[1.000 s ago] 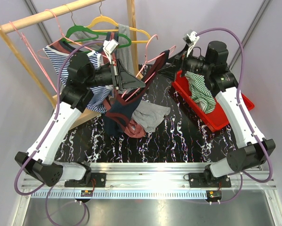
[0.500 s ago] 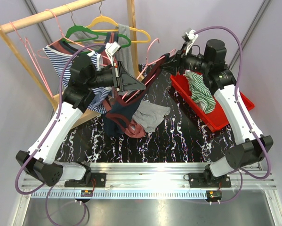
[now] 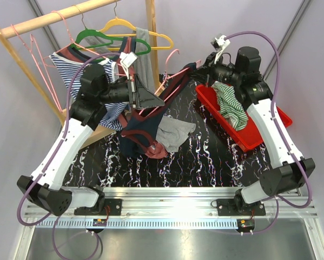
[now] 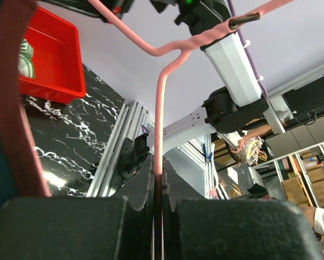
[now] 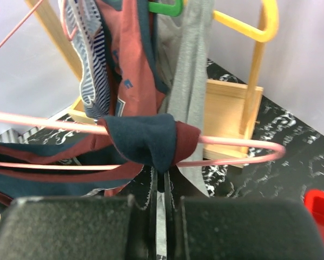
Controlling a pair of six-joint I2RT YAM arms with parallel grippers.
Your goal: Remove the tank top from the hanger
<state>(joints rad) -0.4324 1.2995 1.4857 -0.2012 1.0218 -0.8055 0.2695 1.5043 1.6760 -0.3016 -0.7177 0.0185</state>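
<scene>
A pink hanger (image 3: 171, 76) hangs in mid-air between the two arms, carrying a navy tank top (image 3: 136, 138) with maroon trim. My left gripper (image 3: 160, 98) is shut on the hanger's thin neck (image 4: 162, 108), which runs up between the fingers (image 4: 158, 165); the top's maroon edge (image 4: 10, 108) fills the left of that view. My right gripper (image 3: 197, 67) is shut on the tank top's shoulder strap (image 5: 145, 141), which is folded over the hanger's arm (image 5: 232, 143). The pinched cloth sits just above the right fingertips (image 5: 160, 181).
A wooden rack (image 3: 43, 19) at the back left holds green (image 3: 97, 38) and yellow (image 3: 124, 24) hangers and a striped shirt (image 3: 75, 67). A red bin (image 3: 248, 135) at the right holds a green-striped garment (image 3: 229, 105). A grey cloth (image 3: 175, 132) lies below the hanger.
My right gripper went from wide open to shut on the shoulder strap at the hanger's right end. The left gripper kept its hold on the hanger and shifted slightly.
</scene>
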